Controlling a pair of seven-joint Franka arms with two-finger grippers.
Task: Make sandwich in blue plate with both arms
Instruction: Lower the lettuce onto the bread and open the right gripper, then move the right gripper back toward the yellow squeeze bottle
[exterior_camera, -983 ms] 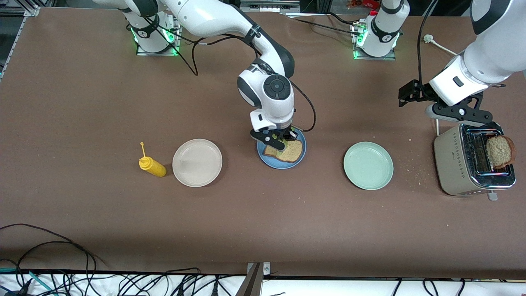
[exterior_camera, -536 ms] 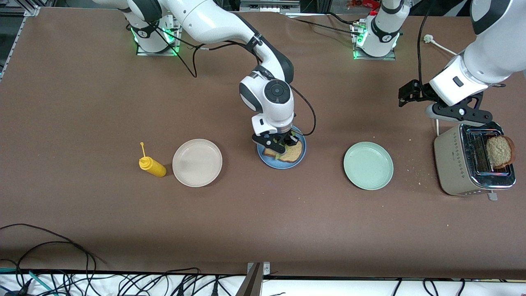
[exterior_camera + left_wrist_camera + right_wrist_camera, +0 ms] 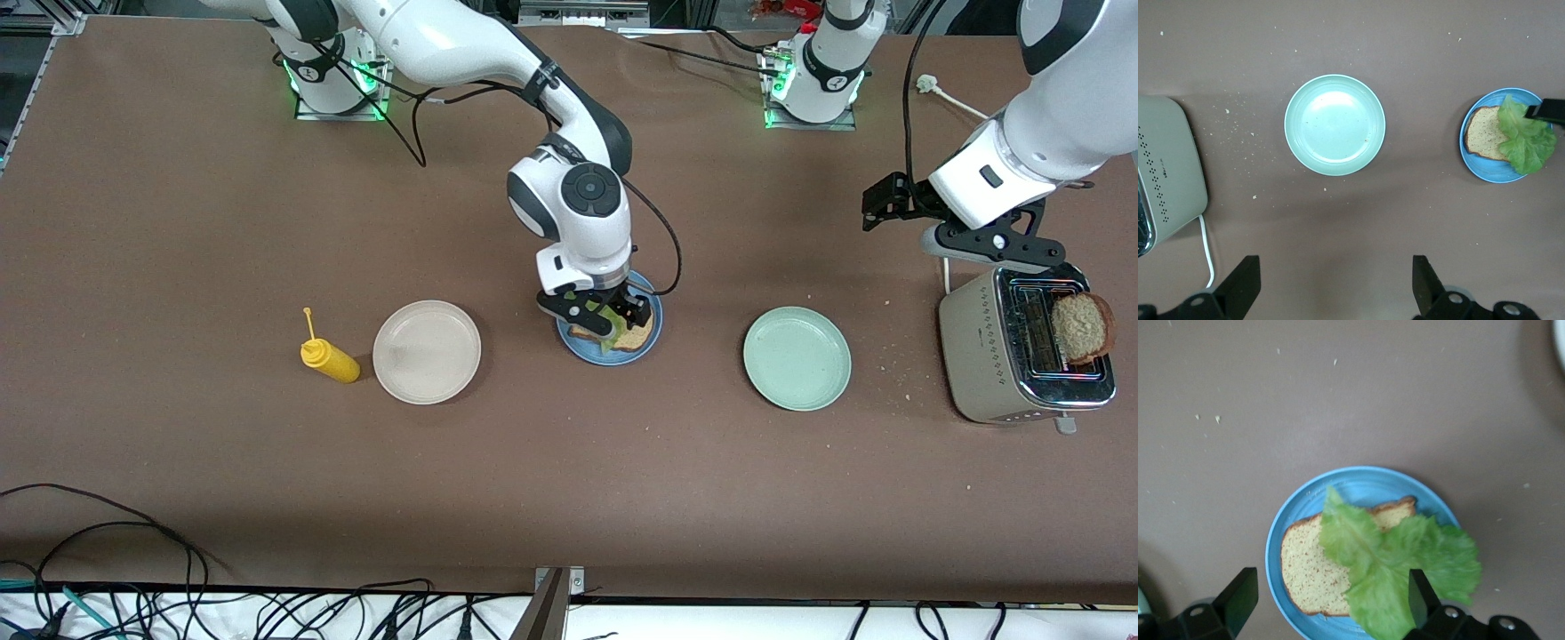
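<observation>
Front view: right gripper (image 3: 605, 313) over blue plate (image 3: 582, 345) holding bread slice (image 3: 633, 338) and lettuce (image 3: 612, 325); left gripper (image 3: 994, 249) over toaster (image 3: 978, 356).

Left wrist view: fingers (image 3: 1238, 288) spread wide, empty, above table near green plate (image 3: 1335, 125).

Right wrist view: fingers (image 3: 1237, 597) apart, gripping nothing, lettuce (image 3: 1391, 563) lying on bread (image 3: 1305, 570).

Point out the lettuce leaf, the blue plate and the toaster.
lettuce leaf (image 3: 1398, 563): right wrist view, middle of the leaf.
blue plate (image 3: 1358, 480): right wrist view, bare rim.
toaster (image 3: 982, 356): front view, side wall.
</observation>
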